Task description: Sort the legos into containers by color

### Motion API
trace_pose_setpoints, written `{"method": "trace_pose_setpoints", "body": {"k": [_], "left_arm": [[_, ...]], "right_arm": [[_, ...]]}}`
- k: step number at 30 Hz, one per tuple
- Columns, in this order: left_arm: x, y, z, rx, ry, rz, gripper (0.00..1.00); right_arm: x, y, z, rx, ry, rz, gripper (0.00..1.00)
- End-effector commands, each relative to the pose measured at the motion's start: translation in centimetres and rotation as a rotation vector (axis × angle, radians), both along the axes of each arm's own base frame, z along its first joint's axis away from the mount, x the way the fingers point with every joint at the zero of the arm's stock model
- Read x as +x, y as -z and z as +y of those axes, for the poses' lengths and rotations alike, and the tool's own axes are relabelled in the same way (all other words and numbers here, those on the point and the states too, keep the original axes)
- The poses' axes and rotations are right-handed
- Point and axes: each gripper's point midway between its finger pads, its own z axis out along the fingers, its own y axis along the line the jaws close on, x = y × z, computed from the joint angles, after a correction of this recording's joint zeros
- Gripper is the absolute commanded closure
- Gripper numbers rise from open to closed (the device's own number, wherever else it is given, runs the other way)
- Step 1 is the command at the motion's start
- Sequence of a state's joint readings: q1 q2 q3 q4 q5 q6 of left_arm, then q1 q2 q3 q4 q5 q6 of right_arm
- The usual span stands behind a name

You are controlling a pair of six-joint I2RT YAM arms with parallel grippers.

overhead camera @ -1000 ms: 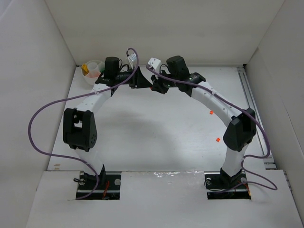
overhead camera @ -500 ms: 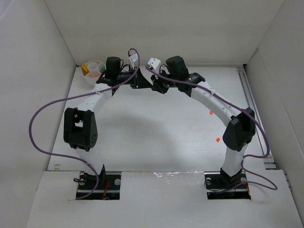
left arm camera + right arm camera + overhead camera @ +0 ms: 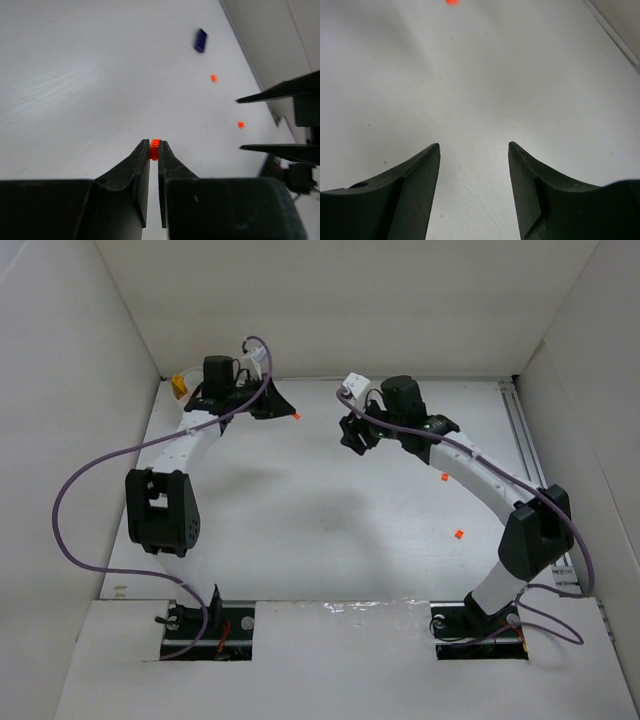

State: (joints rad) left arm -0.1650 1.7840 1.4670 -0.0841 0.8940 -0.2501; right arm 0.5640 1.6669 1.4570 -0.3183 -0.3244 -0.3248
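My left gripper (image 3: 154, 145) is shut on a tiny red-orange lego (image 3: 155, 148), pinched at the very fingertips above the table. From above, that lego (image 3: 297, 417) shows at the tip of the left gripper (image 3: 288, 412) near the back left. My right gripper (image 3: 474, 146) is open with nothing between its fingers, and it hangs near the back centre (image 3: 350, 435). Loose legos lie on the table: a dark blue one (image 3: 200, 40) and two orange ones (image 3: 444, 478) (image 3: 459, 534). The white bowl is mostly hidden behind the left arm; a yellow lego (image 3: 180, 387) in it shows.
White walls enclose the table on the left, back and right. A metal rail (image 3: 530, 455) runs along the right edge. Purple cables (image 3: 75, 490) loop off both arms. The lego (image 3: 452, 1) in the left gripper is ahead of the right gripper.
The two grippers were together at the back centre. The right gripper has opened and drawn back to the right; the left has swung left with the red-orange lego in its tips.
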Motion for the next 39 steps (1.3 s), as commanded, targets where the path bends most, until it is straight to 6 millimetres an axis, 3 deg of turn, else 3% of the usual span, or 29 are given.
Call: {"method": "trace_pose_setpoints", "body": {"k": [1,3,4,5,6,9,11,15,18,19,22,27,29,30,32,39], "left_arm": [[3.4,-4.8,6.1,0.117,-0.211,-0.179,1.00],[5.3,-5.8,10.1,0.191,-0.323,-0.236,1.00],[6.4,-5.1,12.4,0.256,-0.412,-0.226,1.00],[7.0,-5.9,13.8,0.288,-0.454,-0.255,1.00],[7.9,-4.9,15.3,0.363,-0.477,-0.268,1.00],[9.4,-4.6,19.8,0.517,-0.618,-0.284,1.00],[10.0,-4.0,22.2,0.548,-0.667,-0.274,1.00],[11.6,-3.7,24.4,0.585,-0.708,-0.278,1.00],[12.5,-2.3,26.8,0.594,-0.753,-0.240,1.00],[13.0,-2.7,26.9,0.591,-0.756,-0.251,1.00],[13.7,-1.1,27.5,0.598,-0.758,-0.224,1.00],[15.2,-0.7,28.5,0.603,-0.777,-0.230,1.00],[15.6,0.4,28.6,0.606,-0.773,-0.217,1.00],[15.7,-0.1,28.6,0.603,-0.777,-0.228,1.00],[16.1,1.1,28.6,0.601,-0.775,-0.205,1.00],[17.1,2.3,29.5,0.634,-0.802,-0.197,1.00]], "right_arm": [[1.4,-2.1,-3.2,0.044,0.070,-0.056,0.38],[2.0,-0.4,-5.7,0.021,0.118,-0.006,0.38],[2.0,0.4,-6.6,0.014,0.142,0.028,0.39],[2.5,0.4,-8.1,0.015,0.178,0.028,0.39],[2.4,1.5,-8.9,0.008,0.200,0.063,0.39],[2.8,2.5,-11.4,0.000,0.255,0.084,0.39],[3.0,2.5,-12.4,0.001,0.277,0.084,0.39],[3.3,3.0,-14.2,-0.004,0.317,0.101,0.39],[3.3,3.1,-14.2,-0.004,0.317,0.101,0.39],[3.2,3.2,-14.5,-0.003,0.318,0.112,0.39],[3.2,3.3,-14.9,-0.006,0.329,0.120,0.39],[3.5,3.3,-15.6,0.000,0.341,0.122,0.39],[3.5,3.3,-15.7,0.000,0.341,0.122,0.39],[3.5,3.3,-15.7,0.000,0.341,0.122,0.39],[3.3,3.5,-15.7,-0.004,0.342,0.131,0.39],[3.6,3.5,-15.6,-0.004,0.342,0.133,0.39]]}}
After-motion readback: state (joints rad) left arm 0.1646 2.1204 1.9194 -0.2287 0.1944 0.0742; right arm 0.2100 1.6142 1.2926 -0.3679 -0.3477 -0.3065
